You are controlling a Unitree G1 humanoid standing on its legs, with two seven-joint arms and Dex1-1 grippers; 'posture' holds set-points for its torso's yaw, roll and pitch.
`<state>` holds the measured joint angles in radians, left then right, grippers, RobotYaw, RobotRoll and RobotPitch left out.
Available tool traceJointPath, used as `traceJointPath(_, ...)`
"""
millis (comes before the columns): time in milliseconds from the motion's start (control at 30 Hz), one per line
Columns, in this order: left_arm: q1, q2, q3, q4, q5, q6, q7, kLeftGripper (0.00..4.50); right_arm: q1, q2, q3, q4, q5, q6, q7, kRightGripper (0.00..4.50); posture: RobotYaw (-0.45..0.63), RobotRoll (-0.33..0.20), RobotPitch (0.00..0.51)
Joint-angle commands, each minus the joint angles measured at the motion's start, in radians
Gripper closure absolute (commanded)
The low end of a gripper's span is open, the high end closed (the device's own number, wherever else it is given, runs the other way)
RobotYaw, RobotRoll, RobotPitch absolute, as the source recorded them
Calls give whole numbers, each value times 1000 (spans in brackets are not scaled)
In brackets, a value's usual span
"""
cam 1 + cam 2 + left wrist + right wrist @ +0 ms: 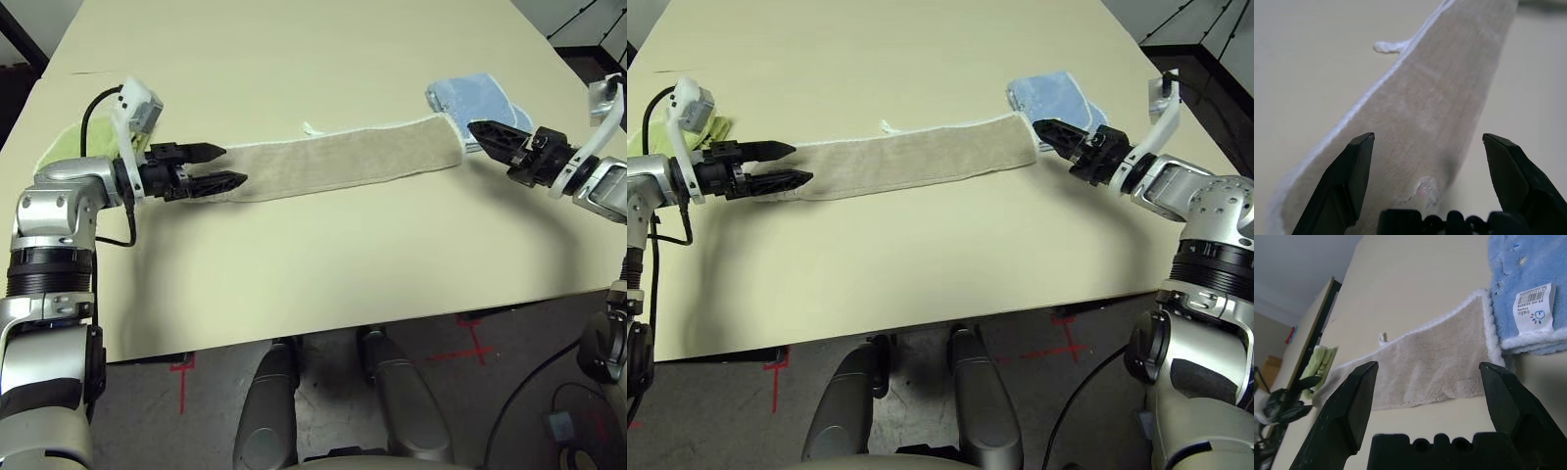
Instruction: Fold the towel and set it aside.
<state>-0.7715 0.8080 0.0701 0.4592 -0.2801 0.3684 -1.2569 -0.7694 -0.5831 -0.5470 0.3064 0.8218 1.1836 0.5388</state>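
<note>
Beige towel lies flat as a long narrow strip across the worktop, its right end just beside a folded light blue towel. My left tool sits at the strip's left end, jaws wide, nothing held. My right tool hovers by the right end, also wide and empty. I judge the terry soft, light and floppy, so it'll sag and drag. Best pinch: the short ends near the white piped edging. Light green cloth lies behind my left arm.

Towel stretched across table, folded towel at its right end, cloth beyond its left
</note>
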Motion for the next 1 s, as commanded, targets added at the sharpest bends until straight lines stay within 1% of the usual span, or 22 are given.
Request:
traceJointPath(33,-6,15,-22,47,16,-71,-54,8,28,-17,-40,-40,51,57,-15,29,-52,0,321)
traceJointPath(133,-26,7,-15,73,3,-114,-93,8,42,-16,-74,-43,94,107,-22,29,-54,0,335)
traceJointPath(200,-45,0,-5,92,-9,-123,-107,8,38,-6,-124,-27,134,148,-50,29,-54,0,340)
traceJointPath(367,-80,10,3,134,-17,-170,-151,8,52,32,-232,-26,190,193,-165,29,-53,0,345)
traceJointPath(567,-77,29,2,163,-8,-214,-186,8,70,100,-309,-59,238,204,-295,29,-56,0,358)
traceJointPath(667,-70,37,-5,183,9,-253,-195,8,67,140,-327,-63,258,187,-352,29,-51,0,365)
traceJointPath(767,-59,45,-10,187,26,-285,-184,8,59,174,-323,-37,263,155,-392,29,-38,0,367)
traceJointPath(1000,-17,40,12,127,2,-265,-158,8,16,187,-275,71,230,46,-417,29,-12,0,364)
